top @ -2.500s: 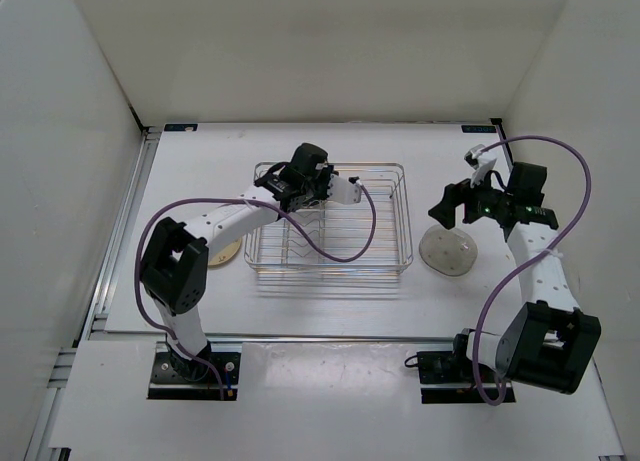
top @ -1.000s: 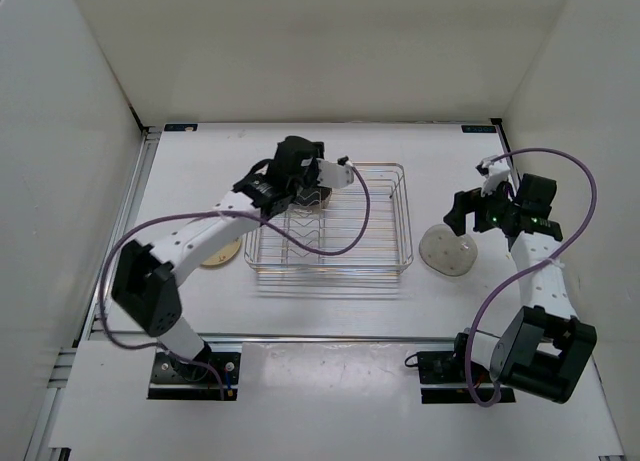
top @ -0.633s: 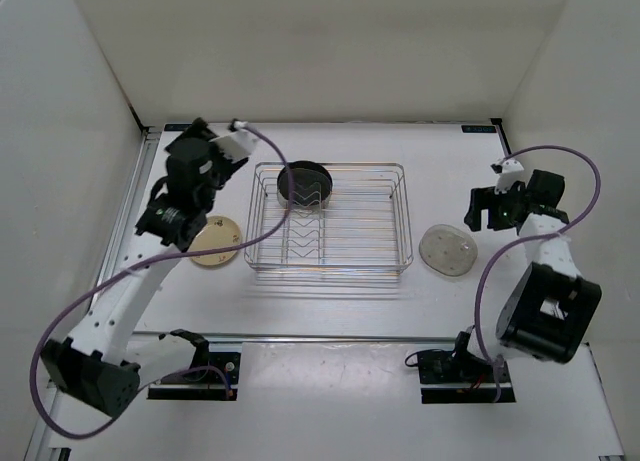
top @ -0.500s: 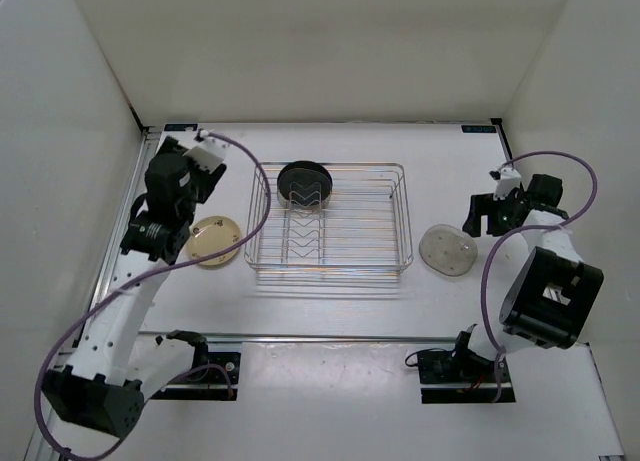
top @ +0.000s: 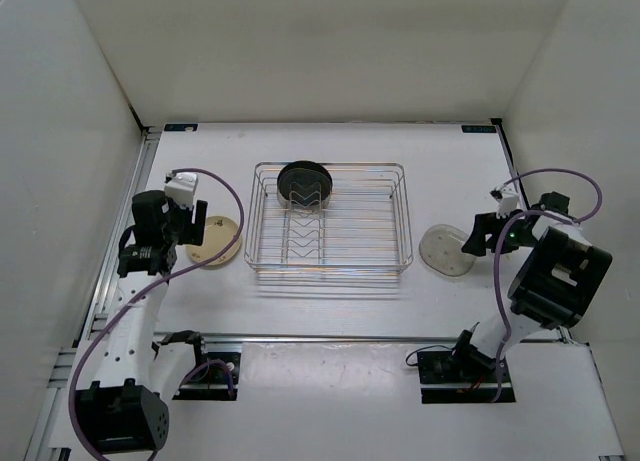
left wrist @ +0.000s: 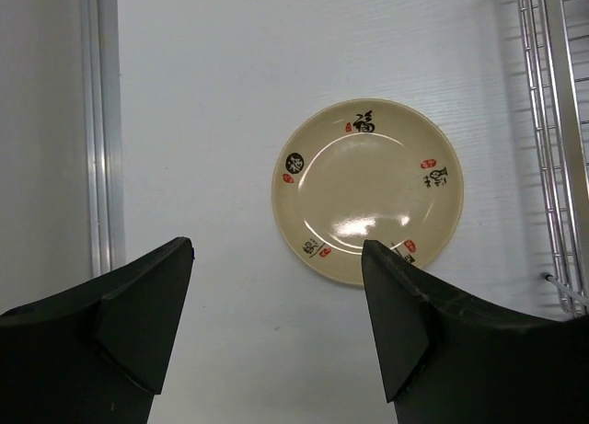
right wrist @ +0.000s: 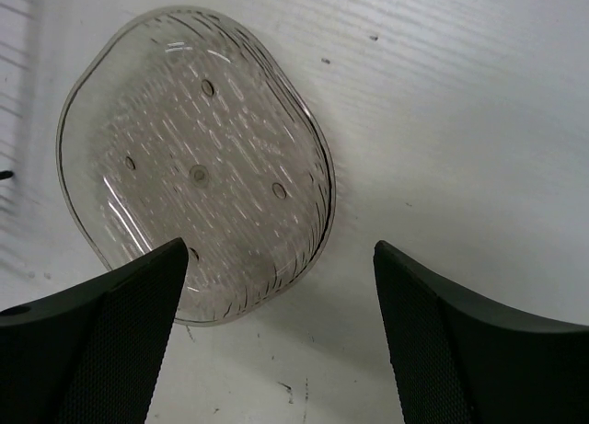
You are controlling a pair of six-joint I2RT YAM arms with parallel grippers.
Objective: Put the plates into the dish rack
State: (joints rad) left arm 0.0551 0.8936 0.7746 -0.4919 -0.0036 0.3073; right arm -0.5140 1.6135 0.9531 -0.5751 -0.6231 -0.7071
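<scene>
Hanging apart and empty, your left jaws frame the cream plate (left wrist: 368, 203), which lies flat on the surface (left wrist: 230, 74) just ahead, left of the dish rack (top: 330, 268). Your right jaws, also apart and empty, hover over the clear plate (right wrist: 193, 166), flat on the rack's right. A black plate (top: 304, 184) already stands racked.

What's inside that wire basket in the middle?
Only a black plate, propped at the far end of the dish rack among the dividers, which partly cover its lower edge; how it rests is hidden.
</scene>
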